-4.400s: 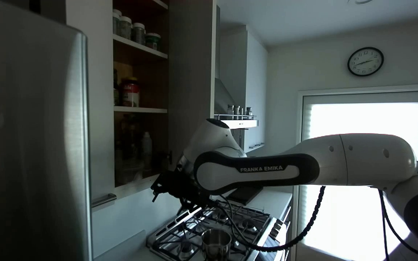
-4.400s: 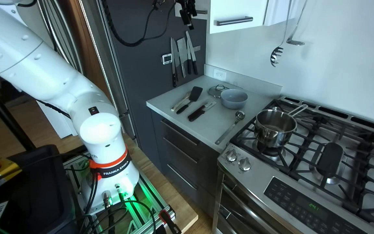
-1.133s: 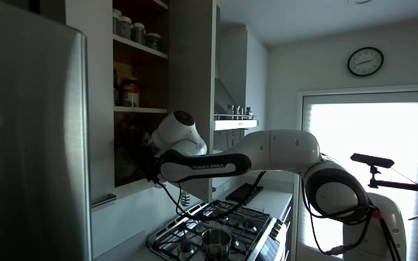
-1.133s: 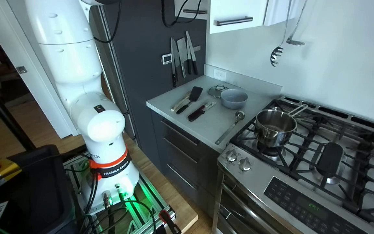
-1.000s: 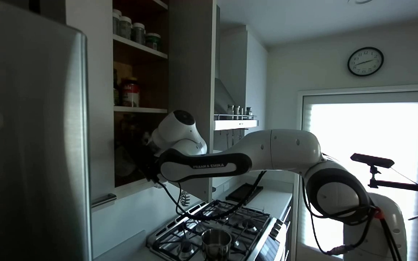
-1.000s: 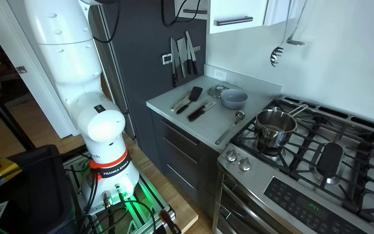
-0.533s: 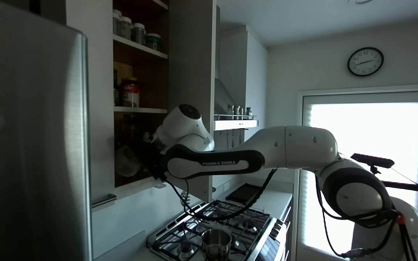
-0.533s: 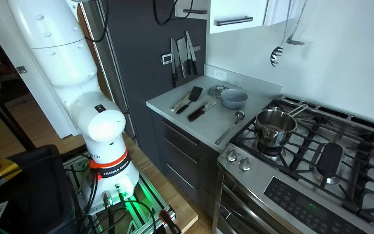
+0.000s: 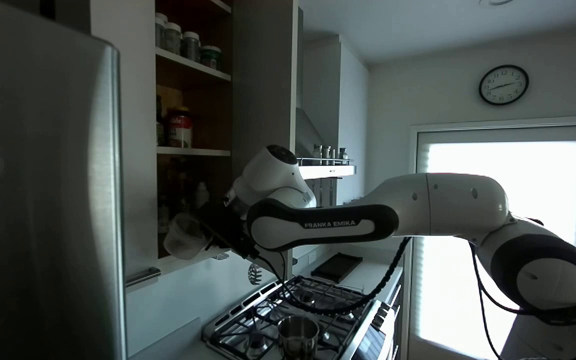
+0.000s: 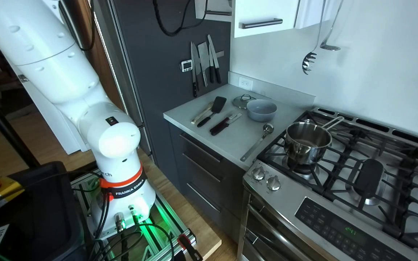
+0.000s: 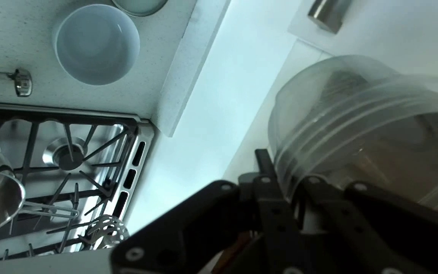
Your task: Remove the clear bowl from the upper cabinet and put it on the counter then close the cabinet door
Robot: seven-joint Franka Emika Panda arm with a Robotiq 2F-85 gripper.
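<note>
In the wrist view my gripper [image 11: 286, 180] is shut on the rim of the clear bowl [image 11: 318, 110], one finger on either side of the wall. The bowl is tilted, its mouth turned sideways. An exterior view has the bowl [image 9: 184, 237] at the lower front edge of the upper cabinet [image 9: 193, 151], partly in front of it; the dark gripper is hard to make out beside it. The cabinet door [image 9: 263, 90] stands open to the right of the shelves; its handled face [image 10: 267, 11] appears in an exterior view. Below lies the counter [image 10: 227, 143].
On the counter are a grey bowl [image 10: 261, 110], a glass lid [image 10: 240, 102], a spatula [image 10: 218, 104], knives and a ladle. A pot [image 10: 308, 143] sits on the stove beside it. Jars and bottles fill the shelves. The fridge [image 9: 43, 175] flanks the cabinet.
Over the last second my arm has drawn back out of the cabinet, bringing the clear bowl from the dark lower shelf to the front edge. Earlier still, the gripper was outside without the bowl.
</note>
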